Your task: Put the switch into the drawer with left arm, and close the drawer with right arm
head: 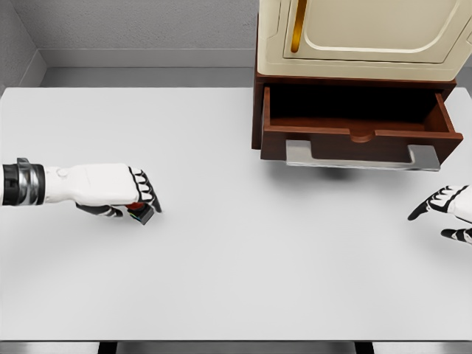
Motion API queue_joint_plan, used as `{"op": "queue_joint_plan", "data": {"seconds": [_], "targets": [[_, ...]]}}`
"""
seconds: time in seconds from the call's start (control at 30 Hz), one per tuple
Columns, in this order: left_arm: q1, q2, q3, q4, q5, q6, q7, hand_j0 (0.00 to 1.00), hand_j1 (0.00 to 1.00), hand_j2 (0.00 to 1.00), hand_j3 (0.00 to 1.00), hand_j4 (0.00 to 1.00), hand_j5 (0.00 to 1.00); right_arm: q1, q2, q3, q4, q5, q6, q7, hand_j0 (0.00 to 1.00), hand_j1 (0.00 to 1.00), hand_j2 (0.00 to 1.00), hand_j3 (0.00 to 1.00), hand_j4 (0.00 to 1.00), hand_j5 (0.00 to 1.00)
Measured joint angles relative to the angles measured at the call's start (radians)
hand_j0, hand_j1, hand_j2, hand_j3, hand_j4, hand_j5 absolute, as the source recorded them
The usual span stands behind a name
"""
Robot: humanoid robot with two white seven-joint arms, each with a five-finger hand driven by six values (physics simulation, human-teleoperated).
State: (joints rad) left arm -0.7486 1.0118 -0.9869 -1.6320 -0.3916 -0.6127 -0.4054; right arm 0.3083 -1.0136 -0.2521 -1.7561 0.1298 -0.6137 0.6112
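Both arms reach inward, left hand (122, 193) fingers curled round switch (140, 212).

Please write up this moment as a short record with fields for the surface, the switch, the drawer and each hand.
surface: white table
switch: small dark switch with a red part, at the left hand's fingertips on the table's left side
drawer: drawer pulled open, inside looks empty, metal handle in front
cabinet: cream cabinet above the drawer
left hand: left hand curled around the switch
right hand: right hand at the right edge, fingers relaxed, holding nothing
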Motion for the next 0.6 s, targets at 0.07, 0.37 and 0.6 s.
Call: {"op": "queue_joint_plan", "data": {"seconds": [0.07, 0.37, 0.6], "targets": [[0.0, 0.0, 0.0, 0.002, -0.002, 0.0, 0.0, 0.73, 0.73, 0.73, 0.73, 0.73, 0.73, 0.014, 0.002, -0.012, 0.0, -0.001, 0.0, 0.0, 0.68, 0.68, 0.68, 0.68, 0.68, 0.68], [-0.002, 0.0, 0.0, 0.004, -0.002, 0.001, 0.0, 0.54, 0.54, 0.54, 0.54, 0.54, 0.54, 0.014, 0.016, -0.035, 0.0, -0.015, 0.0, 0.0, 0.68, 0.68, 0.68, 0.68, 0.68, 0.68], [-0.003, 0.0, 0.0, 0.003, -0.005, 0.0, 0.0, 0.42, 0.42, 0.42, 0.42, 0.42, 0.42, 0.012, 0.01, -0.036, 0.0, -0.04, 0.0, 0.0, 0.67, 0.67, 0.67, 0.67, 0.67, 0.67]]}}
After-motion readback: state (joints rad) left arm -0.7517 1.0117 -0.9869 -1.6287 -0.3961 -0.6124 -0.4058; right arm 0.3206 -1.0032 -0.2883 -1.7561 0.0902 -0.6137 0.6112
